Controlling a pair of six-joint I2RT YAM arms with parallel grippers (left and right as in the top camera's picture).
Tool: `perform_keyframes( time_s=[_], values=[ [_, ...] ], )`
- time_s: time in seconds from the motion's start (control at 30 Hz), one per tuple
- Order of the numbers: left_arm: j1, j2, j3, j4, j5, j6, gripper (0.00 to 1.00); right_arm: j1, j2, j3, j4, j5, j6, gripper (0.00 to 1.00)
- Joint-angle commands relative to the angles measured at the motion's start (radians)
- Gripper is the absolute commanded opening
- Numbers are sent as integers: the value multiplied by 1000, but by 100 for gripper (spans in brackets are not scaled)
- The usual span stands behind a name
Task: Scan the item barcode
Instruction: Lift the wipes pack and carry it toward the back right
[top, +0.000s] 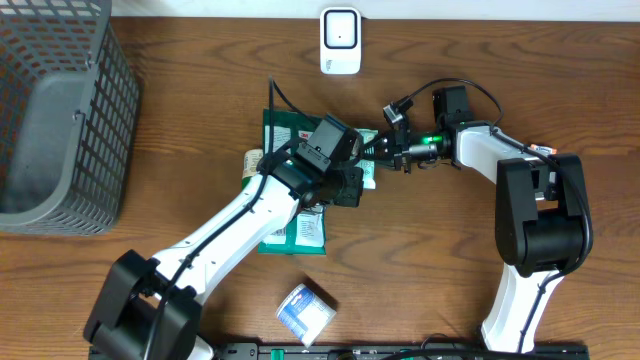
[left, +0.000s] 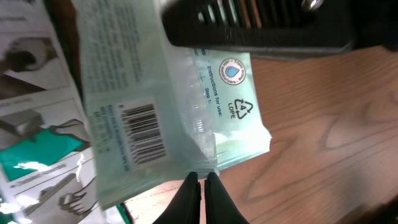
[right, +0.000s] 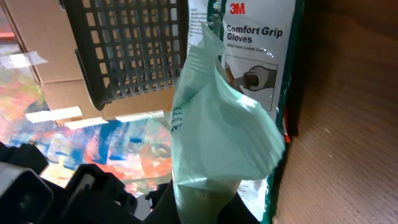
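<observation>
Holding the green packet (left: 155, 87) clenched in right gripper (top: 380, 148) above the glove packs (right: 261, 43), you should next turn its barcode (left: 144, 134) toward the scanner (top: 340, 41) at the far edge of the table (top: 200, 110).

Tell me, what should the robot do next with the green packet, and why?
Probably carry the green packet toward the white scanner, barcode facing it. The right fingers are shut on its edge, and it sits over the glove packs, short of the scanner.
</observation>
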Motion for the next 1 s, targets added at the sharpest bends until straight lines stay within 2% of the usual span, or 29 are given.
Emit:
perform_keyframes(
  time_s=[0.0,0.27,0.4,0.5,0.73,0.97],
  values=[
    [48,-123,45,-2,-37,20,7,9,-33,-2,25,-56,31,1],
    [249,-372,52,-82,-223,20,7,8,-97,0,187,-3,156,1],
    [349,-414,52,-135,-320,20,7,6,-194,1,195,93,172,1],
    [397,-409,51,-153,-336,20,7,6,-272,1,193,160,178,1],
    [422,-384,51,-143,-336,29,8,6,-434,2,92,433,174,1],
    [422,-365,51,-130,-336,43,7,14,-492,18,-88,694,59,1]
  ],
)
